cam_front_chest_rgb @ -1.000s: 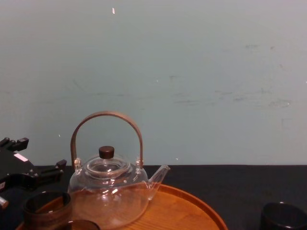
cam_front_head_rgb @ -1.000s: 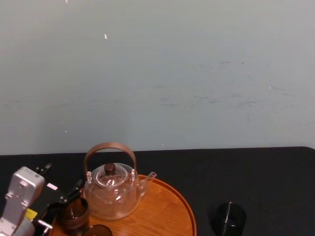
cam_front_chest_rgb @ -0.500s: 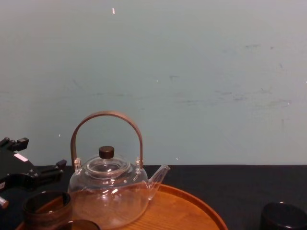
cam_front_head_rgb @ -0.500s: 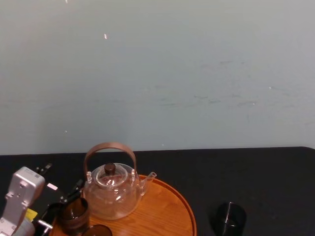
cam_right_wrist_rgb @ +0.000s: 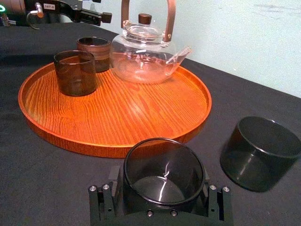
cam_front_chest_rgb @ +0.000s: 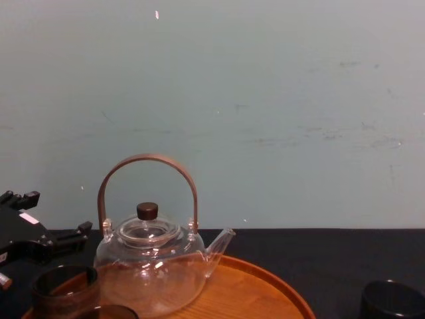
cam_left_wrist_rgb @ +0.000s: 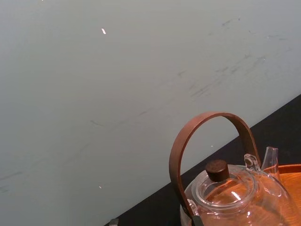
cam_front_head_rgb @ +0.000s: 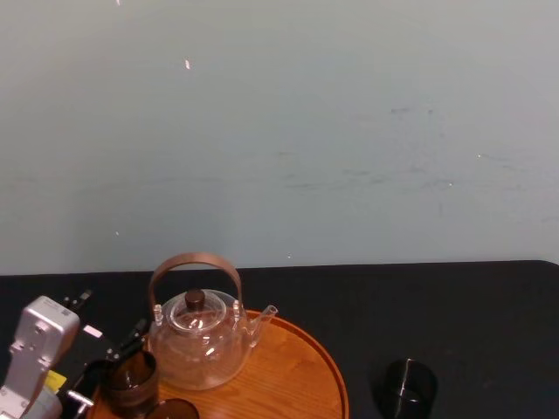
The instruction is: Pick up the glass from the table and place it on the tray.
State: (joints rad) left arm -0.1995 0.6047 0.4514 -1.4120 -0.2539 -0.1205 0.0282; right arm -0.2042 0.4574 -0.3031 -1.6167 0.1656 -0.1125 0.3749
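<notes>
A dark smoky glass point(cam_right_wrist_rgb: 163, 172) sits between the fingers of my right gripper point(cam_right_wrist_rgb: 160, 182), which is shut on it just in front of the tray's near rim. The round orange wooden tray point(cam_right_wrist_rgb: 117, 108) point(cam_front_head_rgb: 297, 367) lies on the black table. My left gripper point(cam_front_head_rgb: 112, 360) stands open at the tray's left edge, close beside a brown glass point(cam_front_head_rgb: 131, 380) that rests on the tray.
The tray carries a clear glass teapot point(cam_right_wrist_rgb: 143, 52) point(cam_front_chest_rgb: 149, 266) with an arched wooden handle and two brown glasses point(cam_right_wrist_rgb: 75, 73) point(cam_right_wrist_rgb: 94, 52). Another dark glass point(cam_right_wrist_rgb: 261, 153) point(cam_front_head_rgb: 406, 388) stands on the table right of the tray. A pale wall rises behind the table.
</notes>
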